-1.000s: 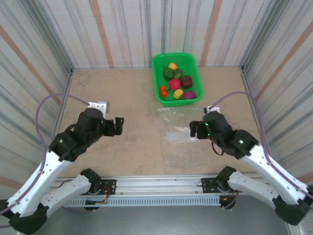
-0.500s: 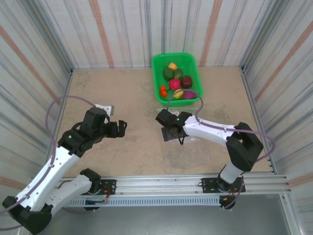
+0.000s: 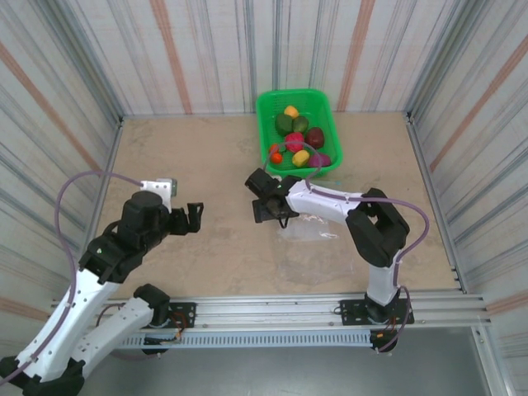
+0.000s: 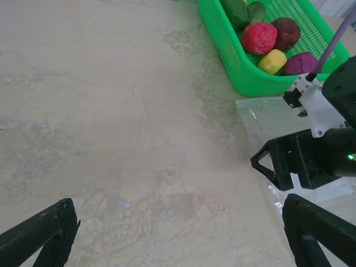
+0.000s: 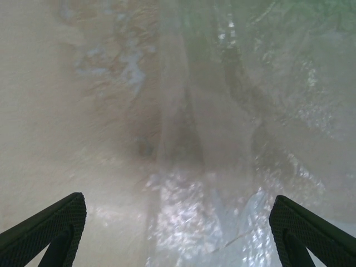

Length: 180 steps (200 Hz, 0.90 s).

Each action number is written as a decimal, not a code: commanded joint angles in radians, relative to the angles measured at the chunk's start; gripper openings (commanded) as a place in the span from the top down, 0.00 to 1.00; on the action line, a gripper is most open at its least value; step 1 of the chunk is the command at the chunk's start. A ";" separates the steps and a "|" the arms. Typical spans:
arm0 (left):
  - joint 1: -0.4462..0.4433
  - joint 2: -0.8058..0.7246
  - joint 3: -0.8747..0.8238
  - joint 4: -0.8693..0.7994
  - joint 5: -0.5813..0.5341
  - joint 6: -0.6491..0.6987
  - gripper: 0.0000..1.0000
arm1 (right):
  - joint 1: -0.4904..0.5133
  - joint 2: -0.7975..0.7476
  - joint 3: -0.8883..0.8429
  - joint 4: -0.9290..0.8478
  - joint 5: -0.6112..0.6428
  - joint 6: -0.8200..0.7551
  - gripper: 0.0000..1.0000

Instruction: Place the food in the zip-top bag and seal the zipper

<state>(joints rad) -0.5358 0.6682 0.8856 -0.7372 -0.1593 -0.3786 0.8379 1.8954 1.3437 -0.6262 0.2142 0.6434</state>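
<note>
- At the far edge of the bench (image 3: 206, 157), right of its middle, a green basket (image 3: 268, 103) sits against the back wall.
- All the food (image 3: 295, 140) lies in the basket: green pieces and a yellow one at the far end, then magenta, dark red, yellow, purple and small orange-red pieces nearer.
- From the left wrist, the magenta piece (image 4: 258, 38) touches the dark red one (image 4: 286, 32), with a yellow piece (image 4: 272, 61) and the purple one (image 4: 300, 62) against the basket's near wall.
- The bag (image 3: 309, 231) lies flat on the bench just near of the basket, apart from it and with no food in it.
- The right gripper (image 3: 268, 202) is low over the bag's left edge, its arm stretched across the bag towards the middle of the bench.
- From the right wrist, that gripper (image 5: 178, 228) is released, its fingertips (image 5: 44, 228) wide apart, with wrinkled clear plastic and bare bench under them.
- A straight band runs up the bag's edge there; I cannot tell whether it is the zipper.
- The left gripper (image 3: 194, 219) hovers over bare bench, left of the middle and well apart from the bag.
- It is released, jaws spread wide, grasping nothing.
</note>
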 commanded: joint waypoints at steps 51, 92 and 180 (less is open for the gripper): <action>0.007 -0.013 -0.016 0.016 -0.029 0.010 0.02 | -0.055 0.075 -0.028 0.043 -0.112 -0.080 0.35; 0.007 0.010 -0.014 0.023 -0.020 0.012 0.04 | -0.051 0.099 -0.036 0.056 -0.121 -0.089 0.58; 0.035 0.074 0.009 -0.018 -0.005 -0.003 0.06 | 0.070 0.042 0.052 0.028 -0.046 -0.380 1.00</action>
<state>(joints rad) -0.5163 0.7021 0.8803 -0.7284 -0.1646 -0.3786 0.8402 1.9656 1.3403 -0.5739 0.1352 0.4347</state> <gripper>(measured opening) 0.945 0.047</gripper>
